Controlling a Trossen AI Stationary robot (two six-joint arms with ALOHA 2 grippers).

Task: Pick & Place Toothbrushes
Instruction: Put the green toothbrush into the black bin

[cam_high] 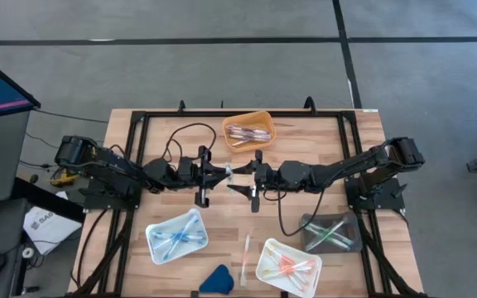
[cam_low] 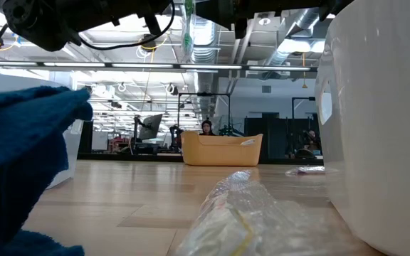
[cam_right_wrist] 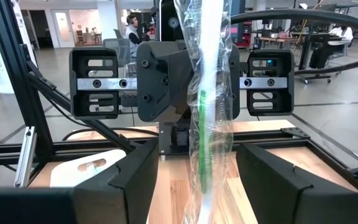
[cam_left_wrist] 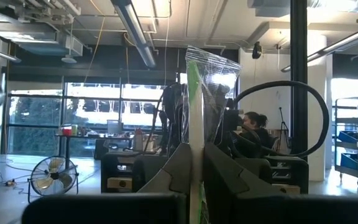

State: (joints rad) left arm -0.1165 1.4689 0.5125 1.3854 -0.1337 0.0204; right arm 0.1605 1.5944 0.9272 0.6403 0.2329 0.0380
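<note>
Left gripper, raised over the middle of the table, fingers pressed together on a clear-wrapped green toothbrush that stands upright between the two arms; right gripper, facing it from the other side at the same height, jaws standing apart to either side of the wrapped toothbrush, not closed on it; orange tray at the far edge of the table, pale wrapped brushes inside; white tray near the front on the left arm's side, blue brushes crossed in it; white tray at the front on the right arm's side, orange-pink brushes in it; dark tray beside the right arm's base, green brushes in it; one wrapped brush lying loose on the wood between the two white trays; dark-blue wedge-shaped object at the front edge; wooden table ringed by a black frame; a seated person far back in the room.
</note>
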